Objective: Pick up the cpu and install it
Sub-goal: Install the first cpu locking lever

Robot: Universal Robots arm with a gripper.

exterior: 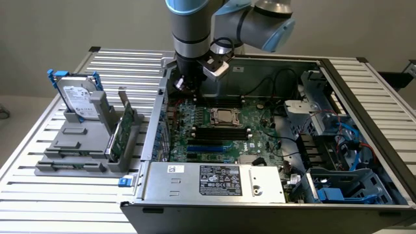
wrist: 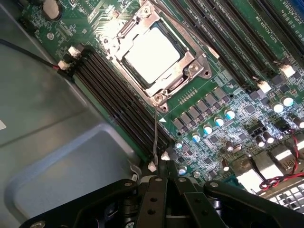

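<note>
Now | cpu [wrist: 151, 56] seated in socket [wrist: 164, 90] | fingers [wrist: 154, 199] closed

The cpu [wrist: 151, 54] is silvery, the motherboard [wrist: 85, 19] green, memory slots [wrist: 118, 108] black; the hard drive [exterior: 78, 100] silver, its bracket [exterior: 58, 73] blue.

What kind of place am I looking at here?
Probably a robotics lab bench for computer assembly: a robot arm hangs over an open computer case with its motherboard bare, on a slatted metal table, beside a grey rack holding a hard drive.
</note>
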